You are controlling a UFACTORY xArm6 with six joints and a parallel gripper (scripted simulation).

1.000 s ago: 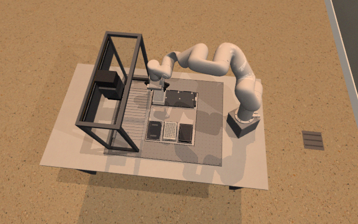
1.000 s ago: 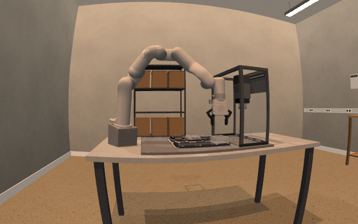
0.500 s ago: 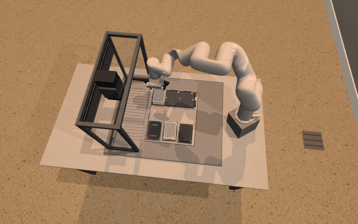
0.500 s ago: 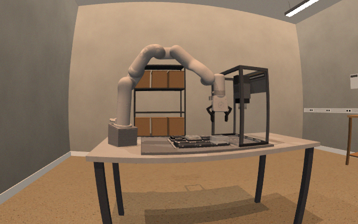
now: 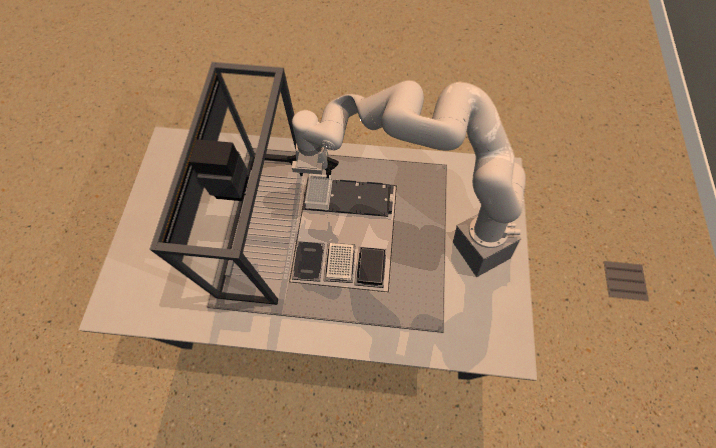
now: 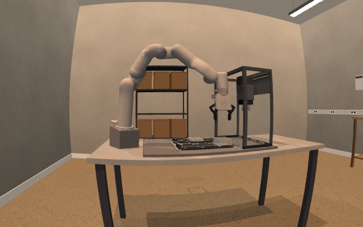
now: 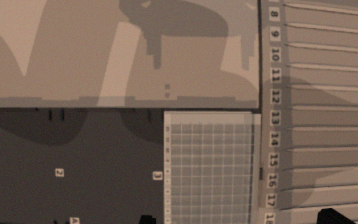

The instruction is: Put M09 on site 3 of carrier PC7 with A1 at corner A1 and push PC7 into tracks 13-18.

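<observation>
The dark plate carrier PC7 (image 5: 364, 198) (image 6: 197, 146) (image 7: 100, 160) lies on the apron with its site 3 end against the rails' front edge. In the wrist view that end lines up with the track numbers (image 7: 272, 135) 13 to 18. The pale deep-well block M09 (image 5: 317, 191) (image 6: 222, 140) (image 7: 210, 165) sits on site 3, beside the label 3. Sites 1 and 2 look bare. My gripper (image 5: 311, 168) (image 6: 222, 115) (image 7: 240, 220) is open and empty, hanging well above M09. Only its fingertips show in the wrist view.
M06 (image 5: 339, 260) and M60 (image 5: 371, 265) sit in their nests; nest S3 (image 5: 308, 261) is empty. The rails (image 5: 274, 211) (image 7: 320, 100) run under the dark instrument frame (image 5: 248, 69) (image 6: 243, 107), which holds a black head (image 5: 213, 163).
</observation>
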